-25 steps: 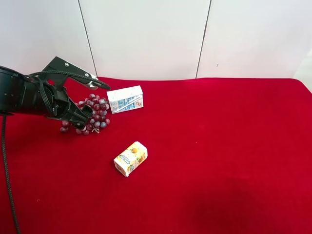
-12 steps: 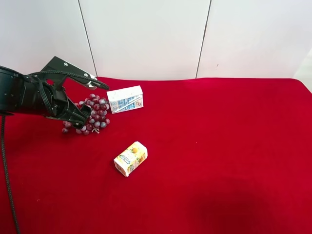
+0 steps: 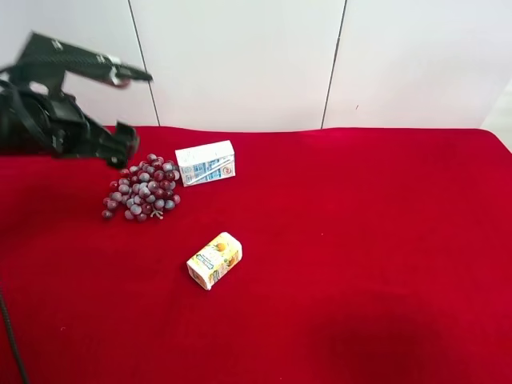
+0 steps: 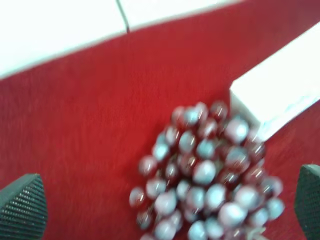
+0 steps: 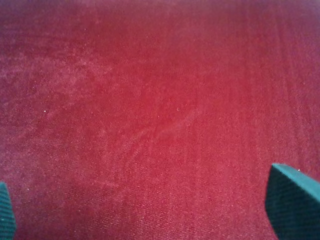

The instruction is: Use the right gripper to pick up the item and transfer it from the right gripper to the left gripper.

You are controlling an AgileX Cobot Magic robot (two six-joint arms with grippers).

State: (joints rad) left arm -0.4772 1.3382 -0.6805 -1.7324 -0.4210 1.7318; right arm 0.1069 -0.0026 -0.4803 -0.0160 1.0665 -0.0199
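The item, a bunch of dark red and frosted grey-purple grapes (image 3: 142, 189), lies on the red cloth (image 3: 360, 240) at the exterior high view's left. It touches the corner of the white-blue carton (image 3: 206, 163). My left gripper (image 3: 138, 108) hangs open above and behind the grapes, holding nothing. In the left wrist view the grapes (image 4: 205, 175) lie free below the left gripper (image 4: 165, 210), beside the carton (image 4: 280, 95). My right gripper (image 5: 150, 205) is open over bare red cloth (image 5: 160, 100). It does not show in the exterior high view.
A yellow juice carton (image 3: 214, 260) lies on its side in front of the grapes. White wall panels (image 3: 240, 56) stand behind the table's far edge. Red cloth stretches across the view's right half.
My left gripper has risen and pulled back from around the grapes, still open. The bunch stays on the cloth, less covered by the gripper. The cartons have not moved.
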